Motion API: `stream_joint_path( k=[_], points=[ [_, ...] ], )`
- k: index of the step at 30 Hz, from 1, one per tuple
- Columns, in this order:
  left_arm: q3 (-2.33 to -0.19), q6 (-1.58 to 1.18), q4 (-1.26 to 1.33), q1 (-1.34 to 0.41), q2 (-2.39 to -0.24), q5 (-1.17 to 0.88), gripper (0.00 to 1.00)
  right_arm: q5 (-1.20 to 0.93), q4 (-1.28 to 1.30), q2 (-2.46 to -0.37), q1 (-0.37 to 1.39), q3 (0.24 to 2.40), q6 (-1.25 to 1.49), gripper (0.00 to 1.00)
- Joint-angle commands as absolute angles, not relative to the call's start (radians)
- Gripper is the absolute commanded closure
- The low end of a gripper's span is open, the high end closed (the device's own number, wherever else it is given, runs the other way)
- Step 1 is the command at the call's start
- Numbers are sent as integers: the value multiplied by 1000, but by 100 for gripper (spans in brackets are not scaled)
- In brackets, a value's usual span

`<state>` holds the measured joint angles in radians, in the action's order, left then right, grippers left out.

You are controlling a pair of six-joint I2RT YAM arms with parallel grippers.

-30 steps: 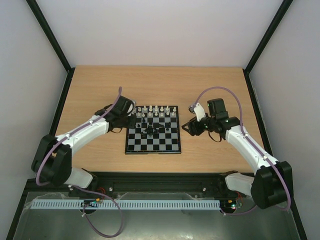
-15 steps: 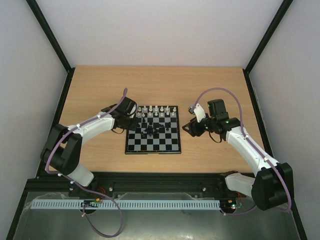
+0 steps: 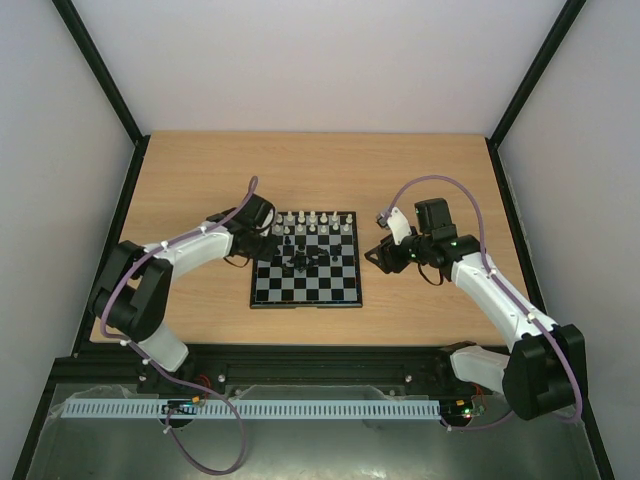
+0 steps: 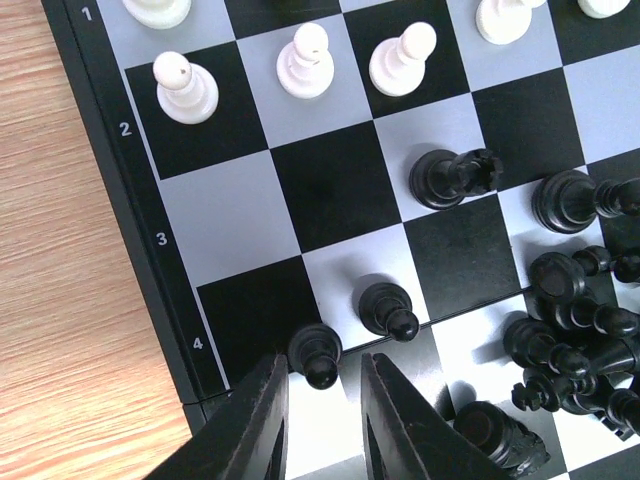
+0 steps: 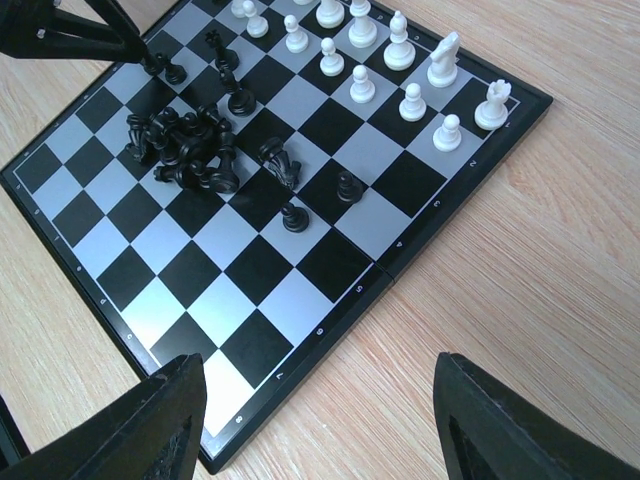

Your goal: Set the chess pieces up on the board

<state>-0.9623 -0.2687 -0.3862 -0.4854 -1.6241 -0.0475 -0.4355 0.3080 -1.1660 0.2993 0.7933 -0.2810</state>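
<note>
Apparently upright: black pawn (image 4: 315,350) between left claw (image 4: 325,366) tips.

The desk (image 3: 200,180) is pale, matt wood grain. The board (image 4: 240,200) is smooth with a faint sheen. The black chess pieces (image 4: 388,308) are glossy plastic and the white chess pieces (image 4: 186,88) duller.

One board (image 5: 262,342), two claws (image 4: 325,400) (image 5: 315,380), chess pieces (image 5: 332,60) too clustered to count.
</note>
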Motion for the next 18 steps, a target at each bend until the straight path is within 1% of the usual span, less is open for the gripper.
stream_joint_path(
  k=[1, 12, 16, 18],
  points=[
    [-979, -258, -372, -479, -1645, -41, 80, -433, 320, -1181, 297, 779, -298, 36],
    [-984, -261, -342, -465, -1671, -57, 83, -430, 324, -1183, 297, 778, -306, 36],
    [-985, -261, -344, -455, -1671, -60, 91, -431, 328, -1189, 296, 780, -308, 36],
    [-985, -265, -349, -456, -1661, -56, 93, -431, 329, -1187, 296, 781, -308, 36]
  ],
)
